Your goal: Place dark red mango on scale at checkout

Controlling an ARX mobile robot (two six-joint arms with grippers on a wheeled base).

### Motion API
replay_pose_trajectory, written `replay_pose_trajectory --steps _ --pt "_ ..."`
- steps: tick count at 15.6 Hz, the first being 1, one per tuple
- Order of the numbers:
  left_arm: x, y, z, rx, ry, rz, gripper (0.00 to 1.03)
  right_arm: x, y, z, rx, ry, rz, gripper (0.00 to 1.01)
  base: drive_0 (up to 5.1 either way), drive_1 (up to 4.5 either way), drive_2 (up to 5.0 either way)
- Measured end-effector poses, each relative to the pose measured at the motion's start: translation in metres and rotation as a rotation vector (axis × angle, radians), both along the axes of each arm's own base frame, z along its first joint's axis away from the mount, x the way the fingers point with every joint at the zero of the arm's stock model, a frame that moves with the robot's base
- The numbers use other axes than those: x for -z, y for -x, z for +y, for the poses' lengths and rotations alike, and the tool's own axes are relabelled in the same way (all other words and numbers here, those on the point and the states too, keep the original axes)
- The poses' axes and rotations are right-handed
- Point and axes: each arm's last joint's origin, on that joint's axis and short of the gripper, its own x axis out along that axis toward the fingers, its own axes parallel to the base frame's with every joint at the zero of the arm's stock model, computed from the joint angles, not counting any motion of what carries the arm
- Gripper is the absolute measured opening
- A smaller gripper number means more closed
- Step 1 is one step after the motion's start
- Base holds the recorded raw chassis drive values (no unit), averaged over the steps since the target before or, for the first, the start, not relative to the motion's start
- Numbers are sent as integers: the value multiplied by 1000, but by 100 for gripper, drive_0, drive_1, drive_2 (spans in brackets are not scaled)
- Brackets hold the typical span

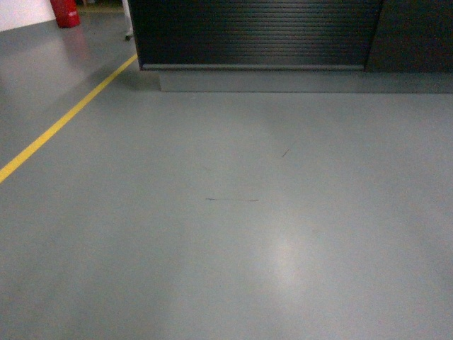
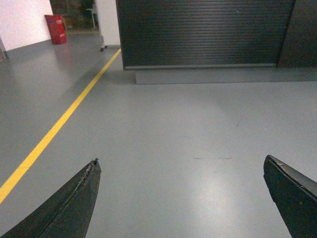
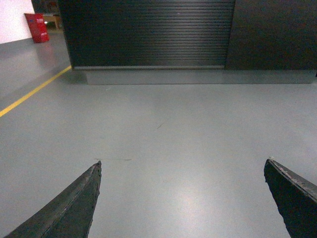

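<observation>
Approach to checkout, mango not in view

Both sets of black fingers, left & right, are spread wide w/ nothing between. You can't see the dark red mango or scale from any cam. I'd judge the fruit firm, smooth, a bit slippery: take it across the middle. Ahead: black ribbed-front checkout table, glossy grey floor, yellow floor line.

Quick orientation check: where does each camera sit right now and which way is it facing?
Head: rides on the robot, slants down at grey floor toward the ribbed checkout; no robot parts show.
Left wrist: low, facing forward; open left hand frames the floor, yellow line on the left.
Right wrist: low, facing forward; open right hand frames the floor.
Shared: all three show the checkout front, the yellow line and a red object far left.
</observation>
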Motion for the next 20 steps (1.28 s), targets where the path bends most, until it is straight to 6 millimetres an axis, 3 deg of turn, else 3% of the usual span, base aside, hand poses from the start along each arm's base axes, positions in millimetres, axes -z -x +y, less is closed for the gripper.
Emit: replay_pose_trajectory --steps 20 --pt "0 0 0 0 0 0 98 0 0 0 0 0 0 98 0 0 0"
